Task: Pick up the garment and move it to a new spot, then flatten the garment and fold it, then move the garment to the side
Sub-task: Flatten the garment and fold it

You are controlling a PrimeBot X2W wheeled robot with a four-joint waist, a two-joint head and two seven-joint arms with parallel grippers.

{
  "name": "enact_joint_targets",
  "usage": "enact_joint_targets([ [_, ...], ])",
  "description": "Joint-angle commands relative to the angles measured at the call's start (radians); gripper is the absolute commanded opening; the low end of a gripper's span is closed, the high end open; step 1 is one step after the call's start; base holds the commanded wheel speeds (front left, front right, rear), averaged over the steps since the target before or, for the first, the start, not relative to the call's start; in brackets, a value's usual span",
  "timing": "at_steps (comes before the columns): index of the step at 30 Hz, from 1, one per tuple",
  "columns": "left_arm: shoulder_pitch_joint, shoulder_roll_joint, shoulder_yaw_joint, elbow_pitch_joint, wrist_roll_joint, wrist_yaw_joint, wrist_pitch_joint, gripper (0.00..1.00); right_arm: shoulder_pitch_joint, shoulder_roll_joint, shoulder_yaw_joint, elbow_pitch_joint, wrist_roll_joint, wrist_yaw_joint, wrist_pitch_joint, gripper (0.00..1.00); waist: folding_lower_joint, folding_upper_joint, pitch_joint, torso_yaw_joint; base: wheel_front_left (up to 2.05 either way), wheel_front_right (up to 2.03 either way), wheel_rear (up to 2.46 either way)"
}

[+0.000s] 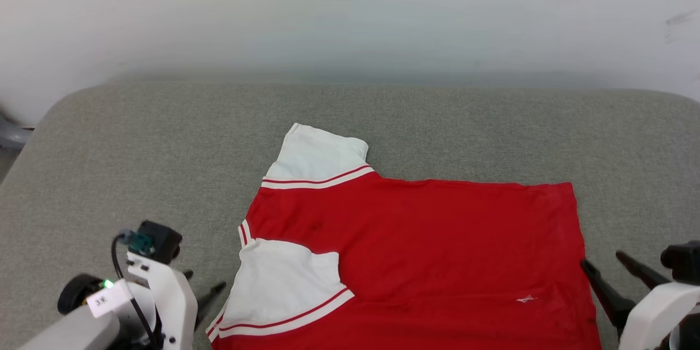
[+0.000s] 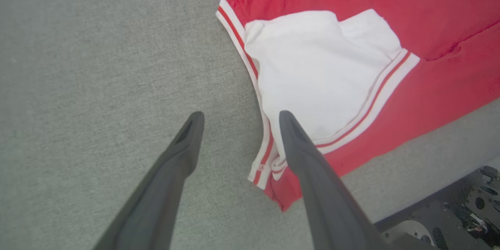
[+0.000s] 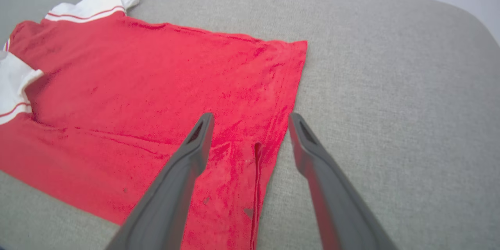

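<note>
Left wrist view is showing the left pincer [image 2: 241, 119] gaping wide, empty, beside the folded-in white sleeve [image 2: 312, 82]. Right wrist view is showing the right pincer [image 3: 250, 119] spread open, empty, straddling the garment [image 3: 156, 86] hem. Head view is adding the garment lying flat on the desk [image 1: 164, 136] w/ its far sleeve [image 1: 320, 156] sticking out.

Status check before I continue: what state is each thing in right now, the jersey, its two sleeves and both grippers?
Red jersey: lying flat on the grey padded surface, plain red side up.
Near sleeve: folded in over the red body.
Far sleeve: spread outward, not folded.
Left gripper: open, holding nothing, by the near sleeve's edge.
Right gripper: open, holding nothing, at the jersey's bottom edge.
</note>
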Motion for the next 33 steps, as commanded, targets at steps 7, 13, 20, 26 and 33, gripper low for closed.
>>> enact_joint_targets([
  [7,-0.099,-0.009,0.062,0.006,0.048,0.024,-0.097,1.00,-0.006,0.159,-0.141,-0.134,-0.184,-0.001,-0.158,1.00,0.0000,0.0000,0.011,-0.014,0.00,0.00,0.00],
  [13,-0.228,-0.045,0.085,0.091,0.100,0.006,-0.135,1.00,-0.014,0.274,-0.184,-0.228,-0.320,-0.001,-0.253,1.00,0.0000,0.0000,0.065,-0.051,0.00,0.00,0.00],
  [20,-0.438,-0.081,0.100,0.187,0.114,-0.058,-0.055,1.00,-0.050,0.319,-0.156,-0.292,-0.384,-0.001,-0.300,1.00,0.0000,0.0000,0.190,-0.102,0.00,0.00,0.00],
  [26,-0.612,-0.098,0.099,0.283,0.071,-0.113,0.125,1.00,-0.096,0.323,-0.127,-0.314,-0.397,-0.001,-0.318,1.00,0.0000,0.0000,0.298,-0.143,0.00,0.00,0.00],
  [33,-0.774,-0.121,0.091,0.358,-0.002,-0.137,0.390,1.00,-0.155,0.314,-0.103,-0.320,-0.392,-0.001,-0.335,1.00,0.0000,0.0000,0.397,-0.187,0.00,0.00,0.00],
])
